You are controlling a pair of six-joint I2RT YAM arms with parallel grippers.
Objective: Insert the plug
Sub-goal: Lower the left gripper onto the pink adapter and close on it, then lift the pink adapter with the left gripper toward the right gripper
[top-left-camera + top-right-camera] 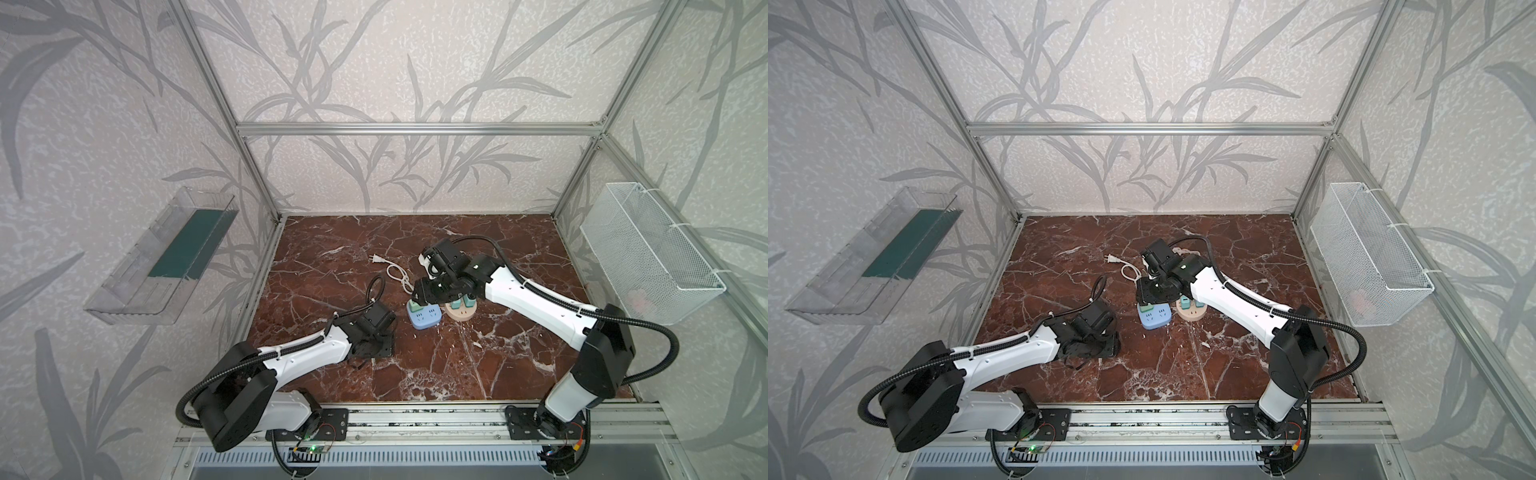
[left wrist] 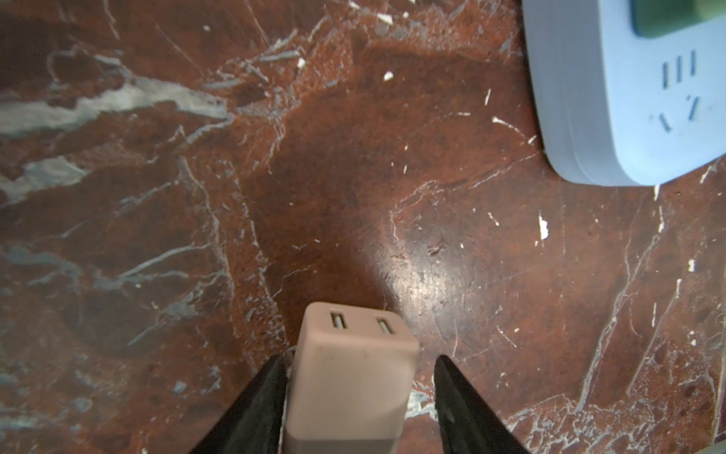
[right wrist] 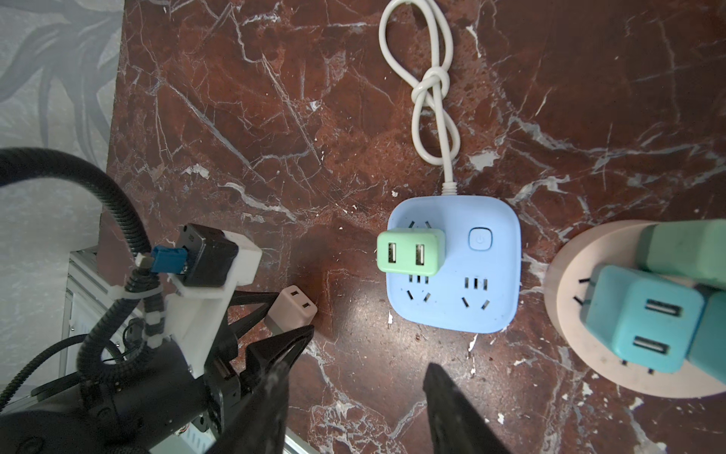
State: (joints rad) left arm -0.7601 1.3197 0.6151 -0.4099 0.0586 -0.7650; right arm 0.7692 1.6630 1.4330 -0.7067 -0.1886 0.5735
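Observation:
A beige-pink plug [image 2: 353, 377] with two USB slots sits between the fingers of my left gripper [image 2: 361, 358]. One finger touches its side and a gap shows at the other, so the jaws stand open around it. The right wrist view shows the same plug [image 3: 292, 308] just left of the blue power strip [image 3: 451, 283]. A green plug [image 3: 408, 253] is seated in the strip. My right gripper [image 3: 356, 365] hovers open and empty above the marble beside the strip [image 1: 424, 318]. In both top views the beige-pink plug is hidden under my left gripper [image 1: 390, 328].
A round beige socket [image 3: 581, 353] holding teal plugs [image 3: 644, 318] stands right of the strip. The strip's knotted white cord [image 3: 432, 86] trails toward the back. A wire basket [image 1: 648, 253] hangs on the right wall and a clear tray [image 1: 162, 257] on the left.

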